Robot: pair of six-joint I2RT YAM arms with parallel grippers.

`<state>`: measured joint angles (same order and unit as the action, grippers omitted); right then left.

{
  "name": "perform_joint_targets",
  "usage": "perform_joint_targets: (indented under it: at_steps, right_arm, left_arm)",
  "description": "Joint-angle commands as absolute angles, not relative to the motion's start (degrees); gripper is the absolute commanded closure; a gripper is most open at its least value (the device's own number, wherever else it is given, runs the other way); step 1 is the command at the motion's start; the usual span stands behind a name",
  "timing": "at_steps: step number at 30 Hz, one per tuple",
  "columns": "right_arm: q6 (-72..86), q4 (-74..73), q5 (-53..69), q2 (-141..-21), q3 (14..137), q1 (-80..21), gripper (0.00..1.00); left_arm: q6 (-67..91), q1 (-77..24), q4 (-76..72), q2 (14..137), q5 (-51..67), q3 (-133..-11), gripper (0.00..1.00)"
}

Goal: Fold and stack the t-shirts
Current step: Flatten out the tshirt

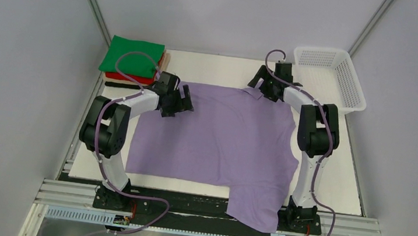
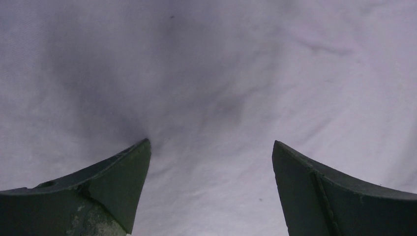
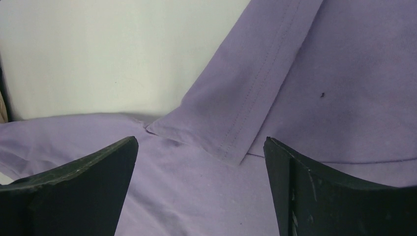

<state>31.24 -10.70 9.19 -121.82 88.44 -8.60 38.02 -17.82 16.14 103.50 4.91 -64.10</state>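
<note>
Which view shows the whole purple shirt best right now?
Top external: the purple shirt lies spread out, nearly its whole outline visible between the arms. Left wrist shows only featureless cloth; right wrist shows just a stitched hem folded over.

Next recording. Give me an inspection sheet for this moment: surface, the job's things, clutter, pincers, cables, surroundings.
Surface: white table top, largely covered by cloth.
Job's things: purple shirt spread flat and unfolded, one part hanging over the near edge; folded pile at far left, green on top, red beneath.
Clutter: white basket at far right, nothing seen inside; black strip beside the pile.
Pincers: left pincer open over the shirt; right pincer open over a turned-over hem; neither holds anything.
Cables: purple cables loop along both arms.
Surroundings: grey walls; nothing else seen.
</note>
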Motion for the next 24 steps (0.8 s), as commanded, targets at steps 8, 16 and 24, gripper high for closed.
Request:
perform_joint_targets:
  at_steps: [8,16,24]
  right_arm:
    - [32.8,-9.9,10.9,-129.2,97.8,-9.1,0.00]
    - [37.0,4.2,13.1,-137.8,106.6,-9.7,0.00]
    - [43.6,7.9,11.0,-150.0,128.4,-10.1,0.00]
  left_arm:
    - [37.2,-17.3,14.0,102.0,3.6,-62.5,0.00]
    - [36.9,-17.3,14.5,101.6,2.9,-62.4,0.00]
    - [36.4,-17.3,15.0,101.0,2.6,-62.9,0.00]
